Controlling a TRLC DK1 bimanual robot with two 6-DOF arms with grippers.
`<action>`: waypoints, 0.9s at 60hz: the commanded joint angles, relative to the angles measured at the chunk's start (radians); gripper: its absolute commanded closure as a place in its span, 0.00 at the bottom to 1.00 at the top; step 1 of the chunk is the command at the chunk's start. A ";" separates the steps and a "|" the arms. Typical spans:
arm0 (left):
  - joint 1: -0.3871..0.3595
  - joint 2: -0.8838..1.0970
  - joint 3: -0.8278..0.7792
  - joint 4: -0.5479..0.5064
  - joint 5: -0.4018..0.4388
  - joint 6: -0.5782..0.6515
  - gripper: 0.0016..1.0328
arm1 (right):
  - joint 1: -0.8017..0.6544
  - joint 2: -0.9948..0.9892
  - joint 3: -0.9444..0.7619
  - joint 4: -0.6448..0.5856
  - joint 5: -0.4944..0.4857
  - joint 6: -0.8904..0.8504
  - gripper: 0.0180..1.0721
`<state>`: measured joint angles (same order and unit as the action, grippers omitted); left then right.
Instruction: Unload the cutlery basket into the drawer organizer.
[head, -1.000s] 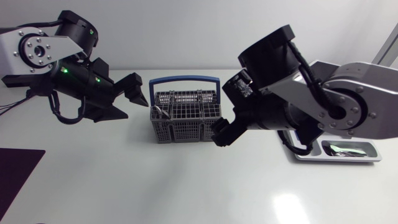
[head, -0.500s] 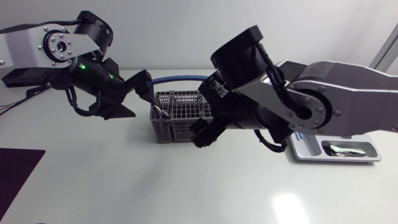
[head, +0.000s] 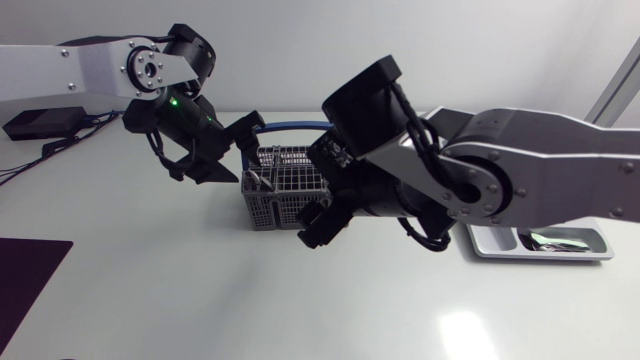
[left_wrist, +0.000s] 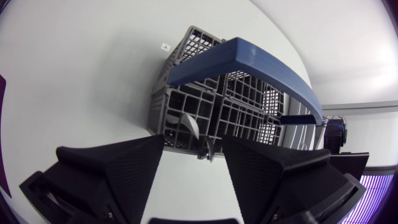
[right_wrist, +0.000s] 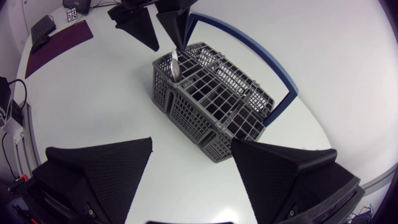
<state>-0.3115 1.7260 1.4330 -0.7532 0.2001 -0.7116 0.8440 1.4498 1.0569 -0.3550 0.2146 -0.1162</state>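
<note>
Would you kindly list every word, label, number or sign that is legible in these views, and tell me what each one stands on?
No text can be read with certainty in any view.
There is one small white tag on the table beside the cutlery basket; it carries a single dark mark that is too small to read.
The cutlery basket and its blue handle show no print.

You have a grey grid-mesh plastic cutlery basket (head: 280, 190) with a blue arched handle (left_wrist: 249, 61) on your plain white table (head: 200, 300). Your left gripper (head: 248, 149) and right gripper (right_wrist: 193, 143) are matte black, finely cross-hatched. The flat mat (head: 25, 275) is dark purple.
</note>
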 joint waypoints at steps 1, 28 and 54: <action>-0.015 0.043 0.058 -0.028 -0.011 -0.035 0.43 | 0.010 0.021 0.022 0.013 0.014 -0.010 0.13; -0.043 0.116 0.127 -0.067 -0.065 -0.052 0.59 | 0.020 0.050 0.023 0.037 0.014 -0.019 0.13; -0.057 0.141 0.144 -0.067 -0.117 -0.060 0.77 | 0.023 0.054 0.009 0.048 0.014 -0.019 0.13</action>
<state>-0.3553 1.8465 1.5475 -0.8112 0.0906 -0.7418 0.8566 1.4818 1.0592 -0.3138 0.2153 -0.1272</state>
